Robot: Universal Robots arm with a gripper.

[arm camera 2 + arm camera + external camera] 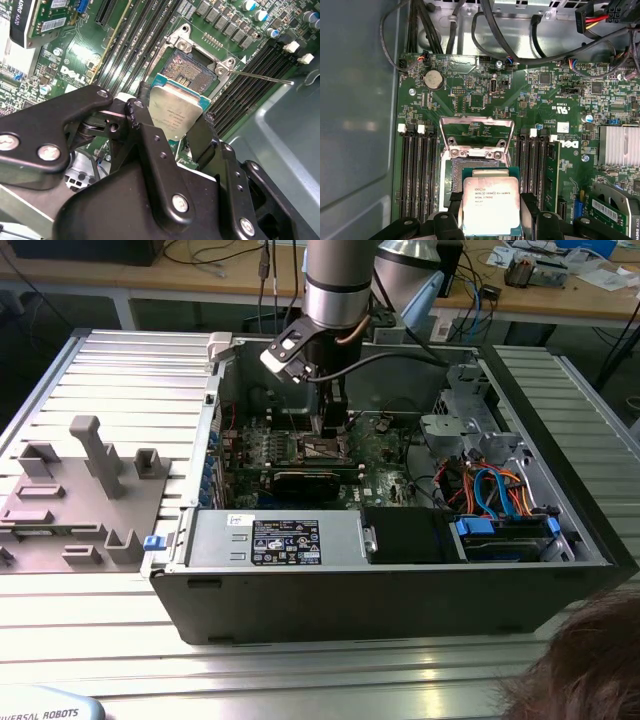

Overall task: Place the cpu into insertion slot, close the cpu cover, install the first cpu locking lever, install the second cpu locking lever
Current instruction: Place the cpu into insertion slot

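Gripper (171,125) holding the cpu (491,206) level

It is pinching opposite edges, keeping the chip flat, partly over the insertion slot (470,167) (the cpu cover (477,119) is standing open), likely for square seating.

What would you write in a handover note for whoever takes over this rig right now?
Gripper: shut on the cpu, clamped at two opposite edges.
Cpu: held over one side of the insertion slot, not seated; part of the socket is bare.
Cpu cover: swung open, off the slot.
Done: cpu is in hand at the socket.
Left: seating, closing the cover, both levers; one lever rod stands free beside the socket.
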